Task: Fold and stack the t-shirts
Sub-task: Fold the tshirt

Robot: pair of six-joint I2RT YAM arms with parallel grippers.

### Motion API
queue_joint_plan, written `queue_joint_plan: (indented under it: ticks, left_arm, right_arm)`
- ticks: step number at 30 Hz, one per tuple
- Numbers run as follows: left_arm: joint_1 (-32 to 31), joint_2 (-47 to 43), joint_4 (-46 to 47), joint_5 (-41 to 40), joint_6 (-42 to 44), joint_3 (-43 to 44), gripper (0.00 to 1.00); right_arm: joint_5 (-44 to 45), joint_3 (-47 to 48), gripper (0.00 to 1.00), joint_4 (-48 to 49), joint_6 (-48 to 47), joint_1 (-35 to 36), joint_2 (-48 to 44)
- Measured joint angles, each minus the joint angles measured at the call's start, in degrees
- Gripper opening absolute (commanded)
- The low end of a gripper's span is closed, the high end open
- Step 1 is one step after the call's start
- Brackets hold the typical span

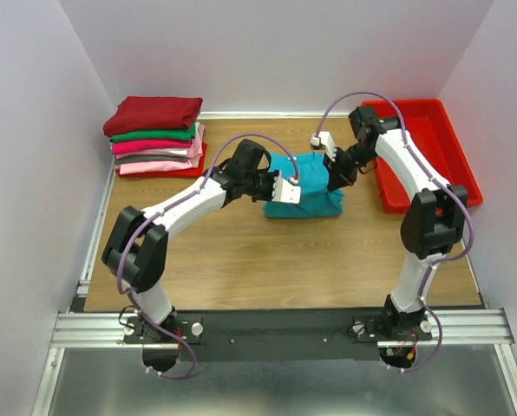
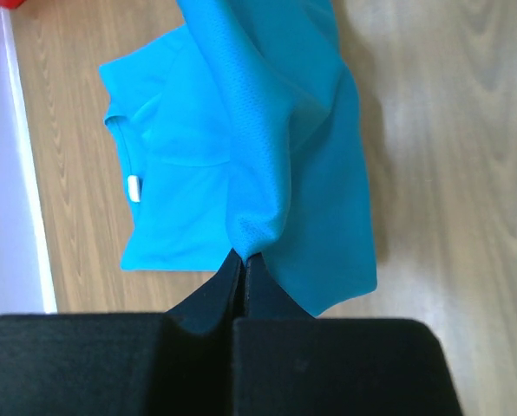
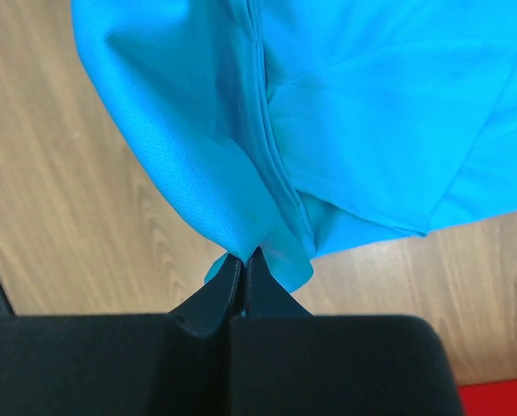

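teal cotton is pinched in both of my grippers. the left gripper [image 2: 244, 256] has its black jaws pressed together on a fold of the teal t-shirt [image 2: 267, 113], and the cloth runs away from the tips in a bunched ridge. the right gripper [image 3: 244, 254] is likewise clamped on a hemmed edge of the same shirt, with the fabric draping above the wood. from the left wrist i see the neckline with a small white tag [image 2: 134, 187] at the collar; i can't read any writing on it. from overhead the shirt sits as a partly folded bundle near the middle of the wooden table [image 1: 267, 260], between the two wrists. the folded t-shirts [image 1: 154, 134] are piled at the far left corner, dark red on top, then green, magenta and pink. a red plastic bin [image 1: 449, 160] stands at the far right, well apart from the pile.
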Motion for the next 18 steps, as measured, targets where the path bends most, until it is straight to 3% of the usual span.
queue_joint_plan:
  ticks: [10,18]
  left_arm:
    - [3.93,7.19,6.75,-1.36,1.07,7.19,0.0]
    - [3.91,4.81,8.81,-0.76,1.36,2.75,0.0]
  right_arm:
    - [-0.5,9.29,0.0,0.22,2.45,-3.3,7.91]
    - [-2.16,8.5,0.0,0.26,2.34,-3.72,7.39]
